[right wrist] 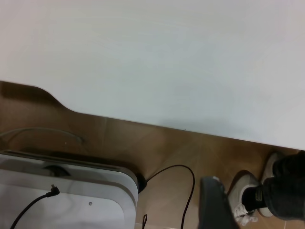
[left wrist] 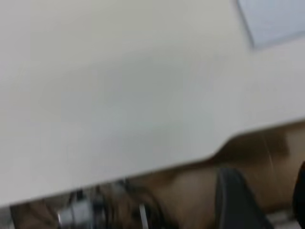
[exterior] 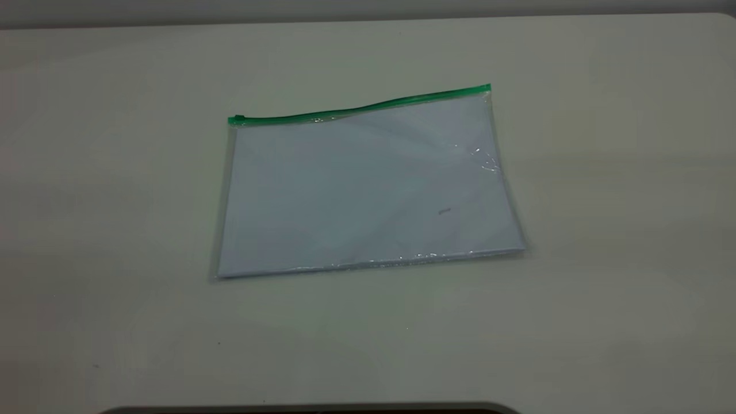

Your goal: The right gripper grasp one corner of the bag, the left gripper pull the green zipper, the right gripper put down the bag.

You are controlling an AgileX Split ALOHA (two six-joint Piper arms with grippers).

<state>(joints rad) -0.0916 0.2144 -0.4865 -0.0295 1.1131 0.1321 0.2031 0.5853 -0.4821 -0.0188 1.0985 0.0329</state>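
The bag (exterior: 368,184) lies flat on the table in the exterior view, a clear pouch with a white sheet inside. The green zipper (exterior: 359,107) runs along its far edge, with the slider tab (exterior: 237,119) at the left end. The corner of the bag (exterior: 487,90) at the right end rests on the table. Neither arm shows in the exterior view. My left gripper (left wrist: 267,200) hangs open off the table's edge, far from the bag (left wrist: 274,19). My right gripper (right wrist: 238,214) is also off the table, over the floor, open and holding nothing.
The pale table (exterior: 115,230) surrounds the bag. In the right wrist view, a white device (right wrist: 62,200) with black cables sits on the wooden floor, and a person's shoe (right wrist: 245,191) and dark trouser leg (right wrist: 288,186) stand close to the table edge.
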